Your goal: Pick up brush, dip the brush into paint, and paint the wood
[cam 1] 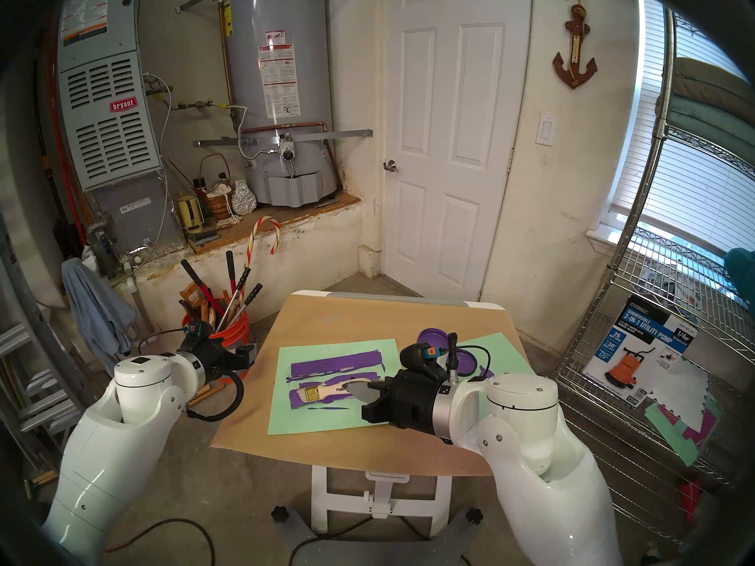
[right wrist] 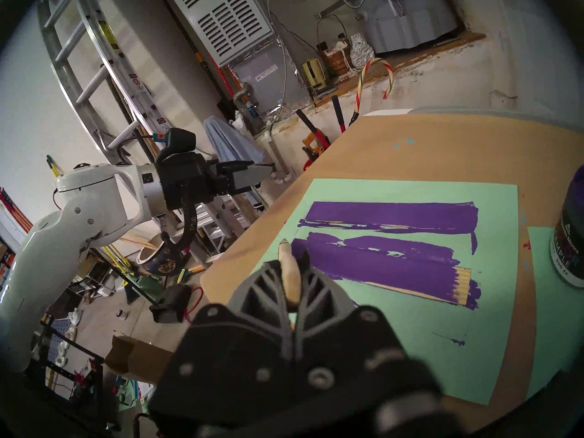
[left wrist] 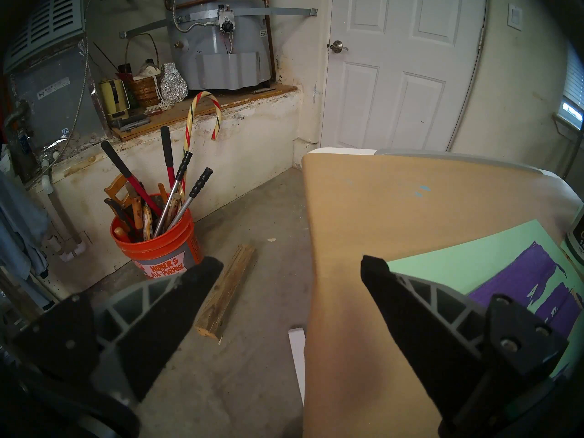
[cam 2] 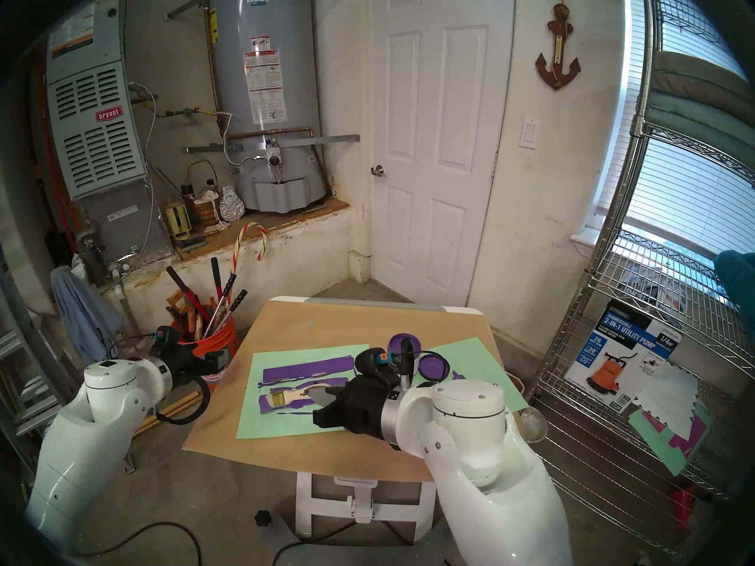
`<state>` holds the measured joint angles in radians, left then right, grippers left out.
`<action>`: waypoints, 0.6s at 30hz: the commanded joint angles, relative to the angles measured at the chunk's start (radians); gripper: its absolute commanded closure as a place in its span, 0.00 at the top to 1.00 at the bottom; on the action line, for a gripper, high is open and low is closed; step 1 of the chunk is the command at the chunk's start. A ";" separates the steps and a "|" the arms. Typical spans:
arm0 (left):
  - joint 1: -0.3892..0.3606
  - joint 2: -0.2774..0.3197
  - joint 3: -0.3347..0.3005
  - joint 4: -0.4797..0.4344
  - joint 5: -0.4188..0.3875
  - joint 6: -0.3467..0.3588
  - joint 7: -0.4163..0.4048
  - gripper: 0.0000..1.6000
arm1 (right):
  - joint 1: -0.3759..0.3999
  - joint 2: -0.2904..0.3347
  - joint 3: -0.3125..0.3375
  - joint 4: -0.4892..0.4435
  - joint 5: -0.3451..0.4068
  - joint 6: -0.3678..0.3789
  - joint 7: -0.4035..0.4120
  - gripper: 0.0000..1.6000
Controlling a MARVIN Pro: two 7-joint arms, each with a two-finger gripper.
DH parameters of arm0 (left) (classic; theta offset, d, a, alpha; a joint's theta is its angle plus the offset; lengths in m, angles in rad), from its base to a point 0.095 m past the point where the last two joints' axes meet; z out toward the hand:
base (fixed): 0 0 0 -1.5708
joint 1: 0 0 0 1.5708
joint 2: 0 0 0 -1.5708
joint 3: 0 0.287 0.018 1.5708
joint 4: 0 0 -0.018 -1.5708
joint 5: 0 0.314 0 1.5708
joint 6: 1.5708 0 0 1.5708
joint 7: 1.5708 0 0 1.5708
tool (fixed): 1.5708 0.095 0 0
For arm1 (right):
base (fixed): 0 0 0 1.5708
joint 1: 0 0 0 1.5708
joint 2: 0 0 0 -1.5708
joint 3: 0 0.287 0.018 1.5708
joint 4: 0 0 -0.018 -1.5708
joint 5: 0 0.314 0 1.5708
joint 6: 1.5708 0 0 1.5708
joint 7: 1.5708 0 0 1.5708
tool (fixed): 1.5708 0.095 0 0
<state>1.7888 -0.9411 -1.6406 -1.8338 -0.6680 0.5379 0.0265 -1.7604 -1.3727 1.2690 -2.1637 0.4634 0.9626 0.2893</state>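
right end effector (cam 1: 354, 390) grips brush (cam 1: 322, 389) | bristles seemingly above wood (right wrist: 395, 266)

Brush held above, paint and wood lying on green paper

Brush (cam 1: 322, 390) is held bristles-left over the purple-coated wood (right wrist: 388, 270); the open paint (right wrist: 570, 238) jar is standing right.

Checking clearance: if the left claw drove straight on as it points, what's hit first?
Probably the concrete floor beside the table; the open left claw aims just off the table's edge. Depth is unclear.
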 commanded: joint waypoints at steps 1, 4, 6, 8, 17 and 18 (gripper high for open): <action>-0.004 0.001 -0.009 -0.015 -0.002 -0.002 0.001 1.00 | 0.020 -0.012 0.000 0.006 0.009 -0.003 0.002 0.00; -0.004 0.001 -0.009 -0.015 -0.002 -0.002 0.001 1.00 | 0.025 -0.016 0.005 0.017 0.013 -0.003 -0.003 0.00; -0.004 0.001 -0.009 -0.015 -0.002 -0.002 0.001 1.00 | 0.027 -0.024 0.011 0.024 0.017 -0.003 -0.009 0.00; -0.004 0.001 -0.009 -0.015 -0.002 -0.002 0.001 1.00 | 0.035 -0.025 0.014 0.037 0.018 -0.003 -0.014 0.00; -0.004 0.001 -0.009 -0.015 -0.002 -0.002 0.001 1.00 | 0.052 -0.019 0.037 0.094 0.020 -0.003 -0.028 0.00; -0.004 0.001 -0.009 -0.015 -0.002 -0.002 0.001 1.00 | 0.054 -0.016 0.038 0.098 0.020 -0.003 -0.026 0.00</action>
<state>1.7888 -0.9411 -1.6406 -1.8340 -0.6680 0.5379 0.0264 -1.7322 -1.3840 1.2995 -2.0780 0.4827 0.9623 0.2668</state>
